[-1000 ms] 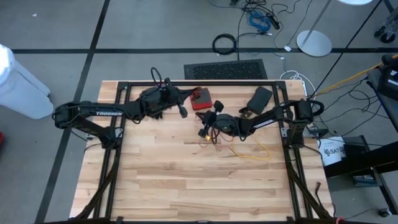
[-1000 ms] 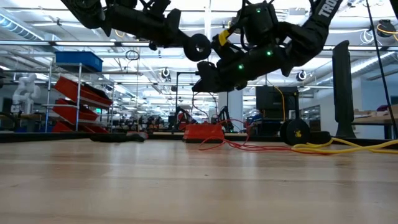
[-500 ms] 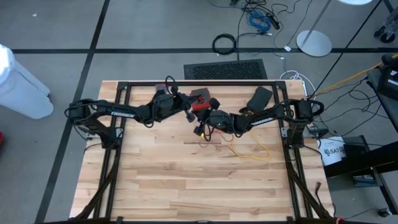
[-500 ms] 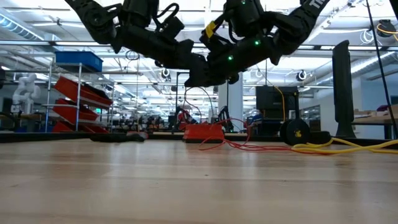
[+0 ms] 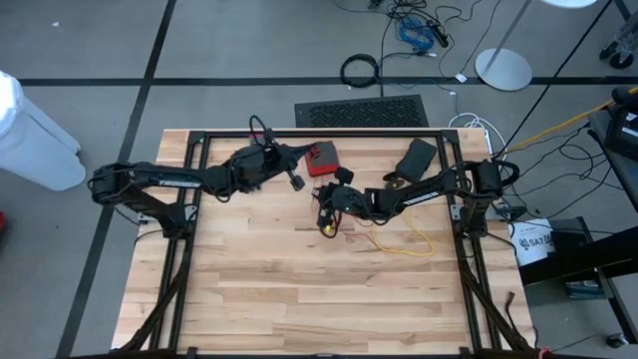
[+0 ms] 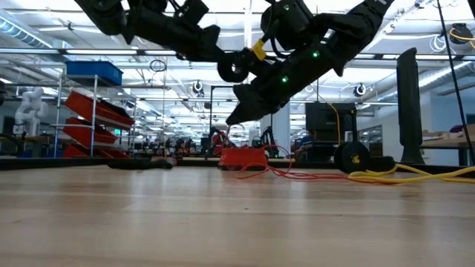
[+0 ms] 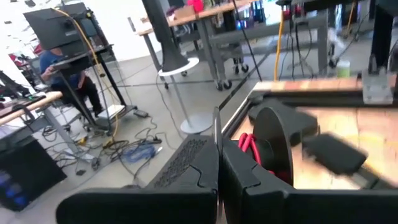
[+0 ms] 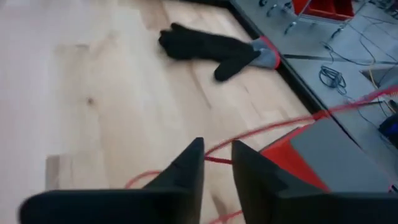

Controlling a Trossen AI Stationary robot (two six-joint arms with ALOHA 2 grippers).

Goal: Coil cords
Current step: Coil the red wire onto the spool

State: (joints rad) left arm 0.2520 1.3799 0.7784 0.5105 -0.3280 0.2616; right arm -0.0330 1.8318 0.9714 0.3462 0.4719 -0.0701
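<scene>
My left gripper (image 5: 291, 175) hangs above the far middle of the table, shut, with a small black ring (image 6: 234, 67) at its fingertips; the ring is a black spool wound with red cord. My right gripper (image 8: 217, 152) slants down just right of it, open. A thin red cord (image 8: 267, 130) crosses the gap between its fingertips and runs to a red box (image 5: 321, 158). The yellow cord (image 5: 404, 244) lies in loose loops on the table under the right arm. My left gripper has the black ring (image 7: 273, 146) right at its shut fingertips, reaching level from the table's left. A thin dark strip (image 7: 216, 127) rises from between the fingers, which hide the pinched part. The ring hangs clear above the table. My right gripper has the red cord (image 8: 214, 160) across its open fingertips; whether it touches the cord I cannot tell.
A black glove (image 8: 211, 46) lies on the table near the far left. A black flat piece (image 5: 416, 155) sits at the far right, next to the right arm. The near half of the wooden table (image 5: 299, 299) is bare.
My left gripper swung toward the right gripper with the black ring, then drew back to the left, ending about where it began. My right gripper has tipped its fingers downward toward the table near the red cord.
</scene>
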